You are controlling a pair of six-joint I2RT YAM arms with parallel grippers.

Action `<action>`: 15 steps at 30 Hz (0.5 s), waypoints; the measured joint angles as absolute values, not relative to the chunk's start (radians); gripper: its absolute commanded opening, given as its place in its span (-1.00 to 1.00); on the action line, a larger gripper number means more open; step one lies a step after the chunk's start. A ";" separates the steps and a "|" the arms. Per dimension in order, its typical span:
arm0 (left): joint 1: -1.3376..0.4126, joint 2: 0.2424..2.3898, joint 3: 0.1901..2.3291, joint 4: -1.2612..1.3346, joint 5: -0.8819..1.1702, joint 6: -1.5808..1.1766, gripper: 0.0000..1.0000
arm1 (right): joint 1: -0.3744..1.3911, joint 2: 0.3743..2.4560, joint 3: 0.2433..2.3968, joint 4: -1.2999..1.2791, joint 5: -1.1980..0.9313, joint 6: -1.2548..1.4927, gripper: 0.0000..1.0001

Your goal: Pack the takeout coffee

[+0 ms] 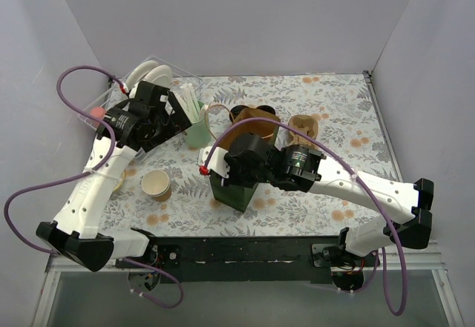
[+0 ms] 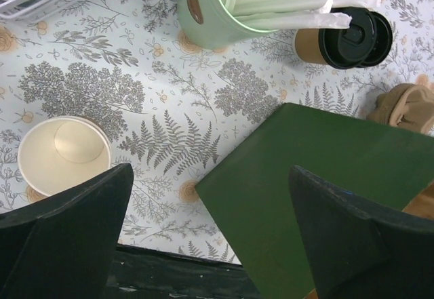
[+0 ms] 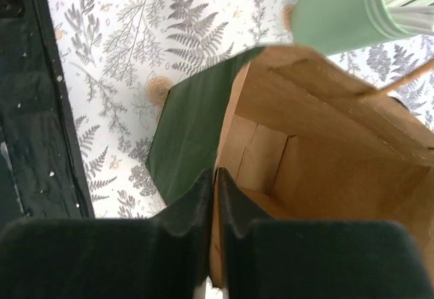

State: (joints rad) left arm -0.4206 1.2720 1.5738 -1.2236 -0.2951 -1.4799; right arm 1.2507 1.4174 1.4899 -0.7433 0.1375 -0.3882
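The takeout coffee [image 2: 342, 38], a kraft cup with a black lid, stands on the fern-print table beyond the paper bag and just right of the mint-green straw cup. The tall bag [image 1: 234, 190] is green outside and kraft brown inside [image 3: 325, 150], and it stands open at the table's middle. My right gripper [image 3: 217, 173] is shut on the bag's near wall at the rim, one finger inside and one outside. My left gripper [image 2: 211, 170] hangs open high above the table left of the bag [image 2: 325, 170], holding nothing. It sits beside the straw cup in the top view [image 1: 178, 112].
The mint-green cup of white straws [image 1: 197, 128] stands close behind the bag's left side. An empty cream paper cup [image 1: 156, 185] sits left of the bag. A brown pulp carrier [image 1: 304, 125] lies at the back right. A clear rack [image 1: 159, 67] sits at the back left.
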 measured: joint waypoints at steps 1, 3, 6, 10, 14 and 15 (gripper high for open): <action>-0.420 1.270 1.574 -1.223 -0.286 -1.473 0.96 | 1.251 1.417 1.490 -0.735 0.144 -0.385 -0.46; -0.420 1.261 1.574 -1.223 -0.269 -1.465 0.96 | 1.251 1.417 1.490 -0.716 0.157 -0.368 -0.15; -0.419 1.250 1.582 -1.225 -0.246 -1.448 0.96 | 1.251 1.417 1.494 -0.696 0.183 -0.340 0.18; -0.419 1.250 1.608 -1.223 -0.219 -1.424 0.96 | 1.251 1.427 1.548 -0.694 0.200 -0.315 0.44; -0.418 1.249 1.619 -1.222 -0.167 -1.404 0.97 | 1.251 1.462 1.718 -0.673 0.234 -0.302 0.56; -0.418 1.249 1.620 -1.222 -0.151 -1.398 0.96 | 1.250 1.470 1.774 -0.654 0.252 -0.300 0.55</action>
State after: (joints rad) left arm -0.4183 1.2488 1.6196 -1.2221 -0.1513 -1.3975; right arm 1.2495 1.4704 1.7741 -0.6544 0.2516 -0.3004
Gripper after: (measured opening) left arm 0.982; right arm 0.776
